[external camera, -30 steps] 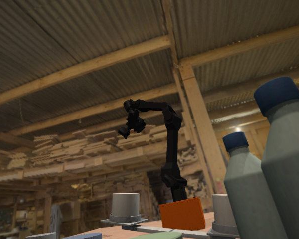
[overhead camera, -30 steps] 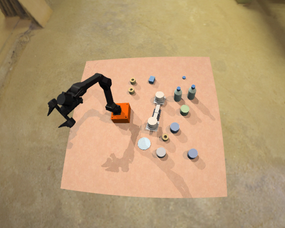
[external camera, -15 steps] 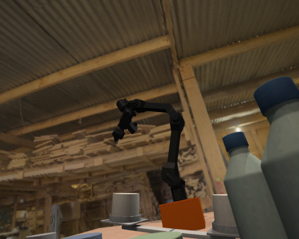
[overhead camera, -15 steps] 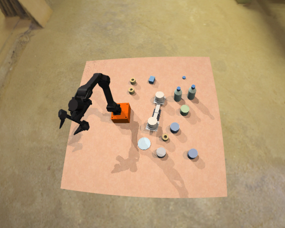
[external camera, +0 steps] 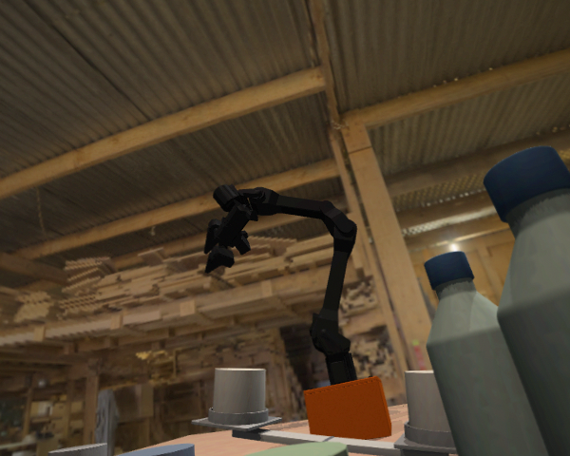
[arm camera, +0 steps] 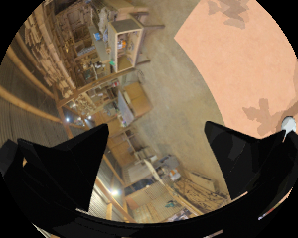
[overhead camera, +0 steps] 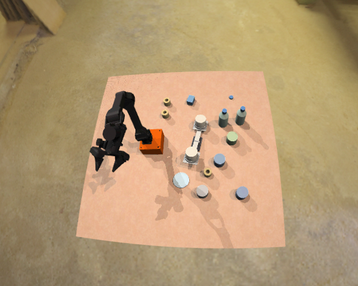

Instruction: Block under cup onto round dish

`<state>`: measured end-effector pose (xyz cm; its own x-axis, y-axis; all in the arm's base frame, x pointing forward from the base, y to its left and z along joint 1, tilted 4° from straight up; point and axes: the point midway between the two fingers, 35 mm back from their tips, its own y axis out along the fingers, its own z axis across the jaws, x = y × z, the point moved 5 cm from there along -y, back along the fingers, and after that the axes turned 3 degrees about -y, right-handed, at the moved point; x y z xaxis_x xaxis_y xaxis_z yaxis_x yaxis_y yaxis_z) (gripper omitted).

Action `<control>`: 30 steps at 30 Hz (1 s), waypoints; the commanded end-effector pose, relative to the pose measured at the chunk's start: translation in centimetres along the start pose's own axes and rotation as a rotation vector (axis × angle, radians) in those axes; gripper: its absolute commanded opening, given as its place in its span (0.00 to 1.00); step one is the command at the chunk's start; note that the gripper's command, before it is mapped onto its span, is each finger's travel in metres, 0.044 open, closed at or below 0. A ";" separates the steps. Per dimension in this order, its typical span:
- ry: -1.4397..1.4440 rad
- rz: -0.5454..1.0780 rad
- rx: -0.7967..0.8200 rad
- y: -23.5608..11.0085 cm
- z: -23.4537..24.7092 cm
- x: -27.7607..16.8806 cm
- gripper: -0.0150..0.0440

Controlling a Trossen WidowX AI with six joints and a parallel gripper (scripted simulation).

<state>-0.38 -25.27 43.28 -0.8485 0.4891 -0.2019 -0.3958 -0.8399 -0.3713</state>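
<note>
The claw (overhead camera: 108, 162) hangs released and grasps nothing, high above the desk (overhead camera: 136, 215), on the orange base's (overhead camera: 156, 144) side away from the balance (overhead camera: 196, 140). Both cups (overhead camera: 200, 121) (overhead camera: 191, 154) stand on the balance's ends, and the round dish (overhead camera: 181, 180) lies just beside the nearer cup.

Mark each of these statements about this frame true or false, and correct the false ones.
1. The gripper is open and holds nothing. True.
2. Both cups stand on the ends of the balance. True: the far cup and the near cup are in place.
3. A block lies on the round dish. False: the dish carries nothing.
4. The gripper hovers right above the near cup. False: it hangs off to the side, beyond the orange base.
5. Two capped bottles stand upright. True.
</note>
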 end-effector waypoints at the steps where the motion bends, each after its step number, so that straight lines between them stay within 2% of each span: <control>1: -0.093 0.063 -0.030 -0.5 -1.5 -1.2 1.00; 16: -0.492 0.327 -0.101 -3.7 -7.4 -5.4 1.00; 30: -0.869 0.588 -0.100 -7.8 -13.1 -7.6 1.00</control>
<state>12.85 -20.19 36.51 -0.9109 -0.2888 0.2948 0.1132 -0.8617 -0.4946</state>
